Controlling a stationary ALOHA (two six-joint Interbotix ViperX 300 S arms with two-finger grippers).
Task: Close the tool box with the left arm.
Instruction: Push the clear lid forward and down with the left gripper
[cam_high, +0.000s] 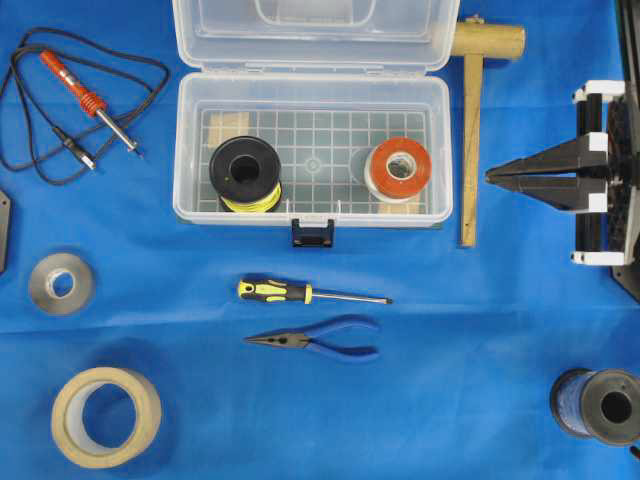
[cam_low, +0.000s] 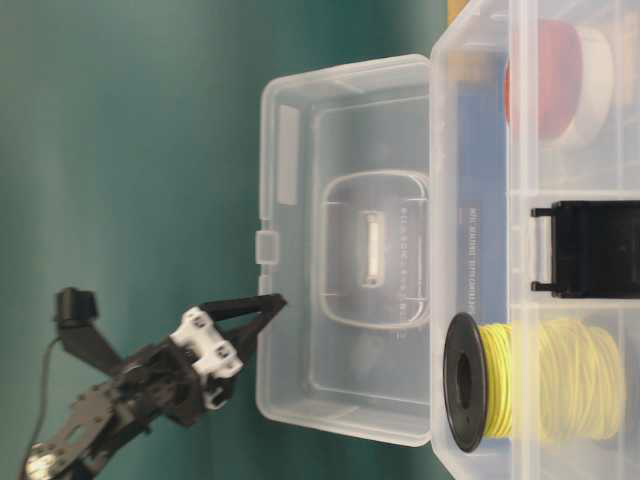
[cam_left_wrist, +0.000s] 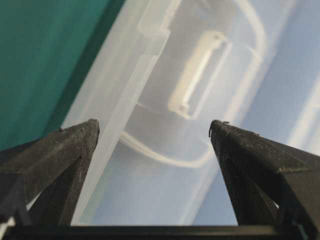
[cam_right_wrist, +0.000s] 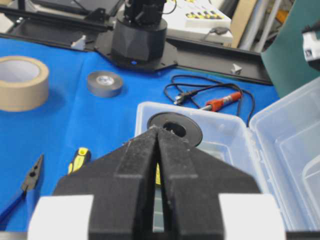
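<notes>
The tool box (cam_high: 312, 150) sits open on the blue tabletop (cam_high: 450, 330), its lid (cam_low: 345, 240) raised. The left gripper (cam_low: 268, 305), spread wide and empty, is placed behind the lid's outer face; the push is best applied near the rim's centre.

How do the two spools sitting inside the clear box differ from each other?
The left spool has black rims and carries yellow wire; the right spool has orange rims and a pale core. The black one sits at the left end of the tool box, the orange one at the right end. Both stand on the grid-patterned floor, in front of the open lid.
</notes>
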